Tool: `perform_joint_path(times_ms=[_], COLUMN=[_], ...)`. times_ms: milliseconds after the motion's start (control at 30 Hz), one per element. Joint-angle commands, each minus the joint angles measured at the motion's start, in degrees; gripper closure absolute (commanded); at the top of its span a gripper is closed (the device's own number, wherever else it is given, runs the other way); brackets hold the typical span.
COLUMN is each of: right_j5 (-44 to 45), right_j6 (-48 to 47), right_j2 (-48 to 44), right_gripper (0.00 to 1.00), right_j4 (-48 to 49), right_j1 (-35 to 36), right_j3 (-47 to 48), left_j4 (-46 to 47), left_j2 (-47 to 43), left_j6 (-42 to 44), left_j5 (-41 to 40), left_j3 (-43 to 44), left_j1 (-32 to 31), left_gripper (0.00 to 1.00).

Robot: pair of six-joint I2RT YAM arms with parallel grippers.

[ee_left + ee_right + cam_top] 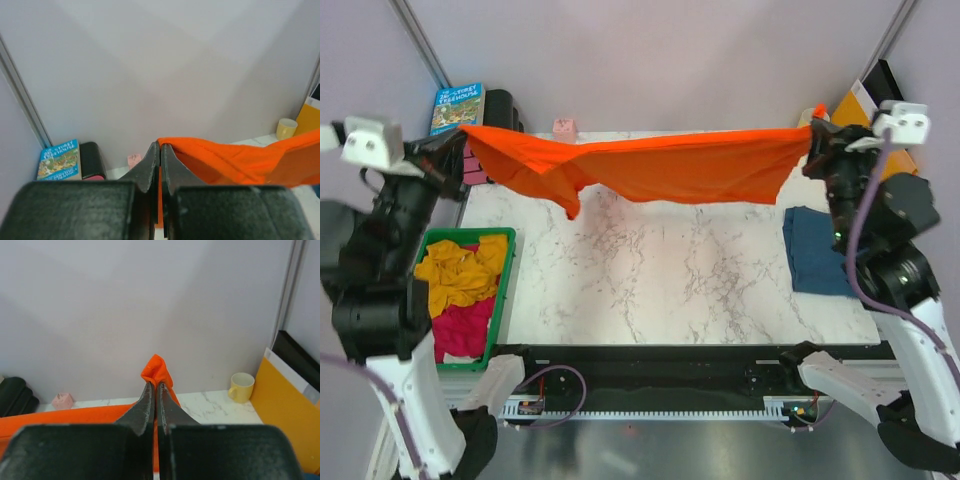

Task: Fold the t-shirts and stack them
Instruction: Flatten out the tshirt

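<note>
A bright orange-red t-shirt (650, 165) hangs stretched across the far side of the marble table, held up at both ends. My left gripper (460, 140) is shut on its left corner; in the left wrist view the cloth (235, 160) runs off to the right from my gripper (160, 146). My right gripper (815, 130) is shut on the right corner, where a bunch of cloth (156, 369) sticks out past the gripper's tips (154, 386). A dark denim-blue t-shirt (817, 250), folded to a rough square, lies on the table's right side below my right arm.
A green crate (508, 290) with yellow and pink cloth stands left of the table. A blue book (457, 107), a black case (92, 160) and a small pink object (564, 126) sit at the back left. A yellow mug (242, 386) and an orange-yellow envelope (282, 410) are at the back right.
</note>
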Motion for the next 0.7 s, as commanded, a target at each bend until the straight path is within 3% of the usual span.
perform_joint_path(times_ms=[0,267,467,567,667], right_j5=[3.2,4.7,6.3,3.3,0.6], right_j6=[-3.8,-3.9,-3.8,-0.7,4.7], right_j2=[-4.6,-3.6,2.2,5.6,8.9], right_gripper=[1.0,1.0,1.0,1.0,1.0], right_j4=[-4.8,-2.0,4.0,7.3,12.6], right_j1=[0.1,0.1,-0.9,-3.7,-7.1], right_j3=[4.7,1.9,-4.4,-9.6,-20.5], left_j4=[-2.2,-2.3,0.6,2.8,7.4], left_j2=[-6.6,-4.3,5.1,10.3,14.5], left_j6=[2.2,4.5,3.8,4.3,5.6], left_j5=[-4.4,-7.2,-2.8,2.4,6.4], left_j3=[3.4,6.5,3.9,-1.1,-15.3], left_j1=[0.5,0.5,1.1,1.4,1.4], left_gripper=[0.98,0.98,0.98,0.98,0.98])
